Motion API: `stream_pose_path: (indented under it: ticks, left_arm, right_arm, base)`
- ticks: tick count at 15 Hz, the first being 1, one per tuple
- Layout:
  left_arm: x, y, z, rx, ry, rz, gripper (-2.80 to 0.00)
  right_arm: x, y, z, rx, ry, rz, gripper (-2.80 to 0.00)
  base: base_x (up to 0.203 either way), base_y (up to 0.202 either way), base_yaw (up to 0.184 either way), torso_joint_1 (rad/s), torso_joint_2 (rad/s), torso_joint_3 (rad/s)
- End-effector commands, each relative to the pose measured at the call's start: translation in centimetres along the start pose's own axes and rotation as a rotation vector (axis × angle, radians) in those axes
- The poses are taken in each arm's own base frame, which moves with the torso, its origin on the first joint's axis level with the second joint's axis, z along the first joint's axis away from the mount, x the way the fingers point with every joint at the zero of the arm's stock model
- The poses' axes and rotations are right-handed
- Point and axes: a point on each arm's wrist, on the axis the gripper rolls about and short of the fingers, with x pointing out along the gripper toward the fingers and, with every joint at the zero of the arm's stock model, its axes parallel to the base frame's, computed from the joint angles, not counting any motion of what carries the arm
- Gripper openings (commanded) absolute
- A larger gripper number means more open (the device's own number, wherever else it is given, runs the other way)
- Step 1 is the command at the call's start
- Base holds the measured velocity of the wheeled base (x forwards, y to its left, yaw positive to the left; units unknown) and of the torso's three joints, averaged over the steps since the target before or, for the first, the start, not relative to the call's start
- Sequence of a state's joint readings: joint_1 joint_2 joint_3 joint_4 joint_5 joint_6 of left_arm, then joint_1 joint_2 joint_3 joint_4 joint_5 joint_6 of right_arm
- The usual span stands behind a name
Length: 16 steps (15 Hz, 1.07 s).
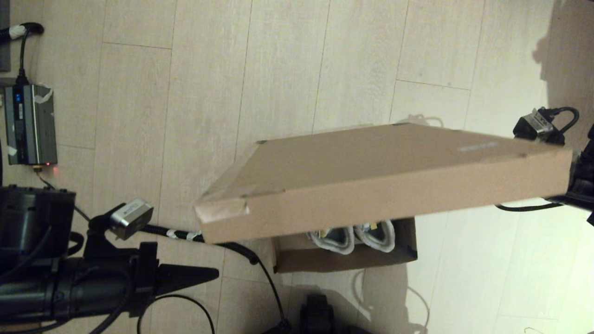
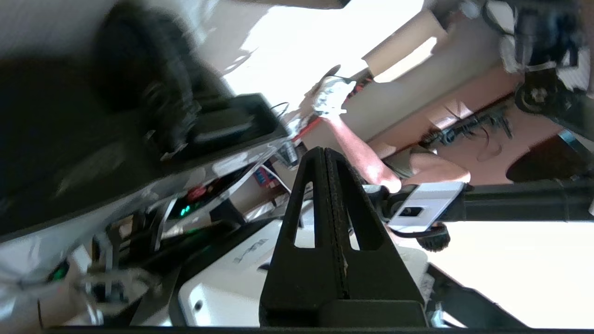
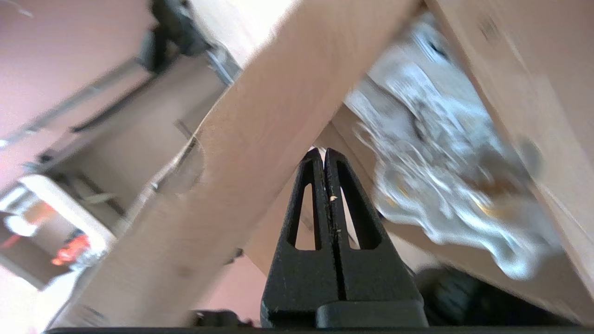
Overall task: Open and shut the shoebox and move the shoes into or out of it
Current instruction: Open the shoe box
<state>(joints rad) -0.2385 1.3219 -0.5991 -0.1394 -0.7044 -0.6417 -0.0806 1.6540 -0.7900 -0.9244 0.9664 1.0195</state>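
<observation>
The shoebox stands on the floor with its hinged lid lifted and tilted, hiding most of the inside. The heels of the white shoes show side by side in the box under the lid's near edge. My right arm is at the lid's right end. In the right wrist view the right gripper is shut, its tips under the raised lid, with the blurred shoes beyond. My left gripper is moving, raised at the left, shut and empty.
A grey power unit with a cable lies on the floor at far left. A black cable runs from the left arm past the box's near left corner. The robot's base sits just in front of the box.
</observation>
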Motion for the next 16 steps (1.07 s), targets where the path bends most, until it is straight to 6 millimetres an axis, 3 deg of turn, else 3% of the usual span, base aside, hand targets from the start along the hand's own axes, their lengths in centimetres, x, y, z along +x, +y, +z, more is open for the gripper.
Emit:
stream_pose_path:
  ticks: [1, 3, 6, 8, 9, 11, 13, 15, 16]
  left_arm:
    - [1.1, -0.9, 1.4, 0.022, 0.013, -0.028, -2.80]
    - [2.3, -2.1, 3.2, 0.057, 0.009, -0.058, -2.80]
    - [4.6, -2.2, 5.4, 0.106, -0.022, -0.093, -2.80]
    - [5.1, -1.8, 5.6, 0.113, -0.032, -0.089, -2.80]
    - [5.7, -0.7, 5.0, 0.090, -0.025, -0.037, -2.80]
    - [7.5, 1.8, 4.7, 0.069, -0.092, 0.154, -2.80]
    - [8.8, 2.8, 4.9, 0.107, -0.206, 0.250, -2.80]
    - [9.5, 3.0, 5.2, 0.120, -0.234, 0.271, -2.80]
    - [10.1, 3.1, 5.5, 0.123, -0.244, 0.281, -2.80]
  right_arm:
    - [0.6, 0.7, 1.4, -0.007, -0.012, 0.031, -2.80]
    - [1.7, 0.5, 2.9, 0.026, -0.020, 0.049, -2.80]
    - [3.1, -0.6, 3.7, 0.064, -0.016, 0.052, -2.80]
    - [2.8, -1.2, 3.5, 0.069, -0.020, 0.034, -2.80]
    - [2.2, -2.0, 3.4, 0.054, -0.040, 0.002, -2.80]
    - [2.1, -4.5, 3.2, -0.074, -0.136, -0.124, -2.80]
    - [3.1, -6.7, 2.7, -0.261, -0.249, -0.376, -2.80]
    - [4.8, -6.8, 1.6, -0.465, -0.251, -0.614, -2.80]
    - [5.7, -6.0, 0.8, -0.528, -0.220, -0.650, -2.80]
  base:
    - [0.000, 0.000, 0.000, 0.000, 0.00, 0.000]
    - [0.000, 0.000, 0.000, 0.000, 0.00, 0.000]
    - [0.000, 0.000, 0.000, 0.000, 0.00, 0.000]
    - [0.000, 0.000, 0.000, 0.000, 0.00, 0.000]
    - [0.000, 0.000, 0.000, 0.000, 0.00, 0.000]
    - [0.000, 0.000, 0.000, 0.000, 0.00, 0.000]
    - [0.000, 0.000, 0.000, 0.000, 0.00, 0.000]
    - [0.000, 0.000, 0.000, 0.000, 0.00, 0.000]
    - [0.000, 0.000, 0.000, 0.000, 0.00, 0.000]
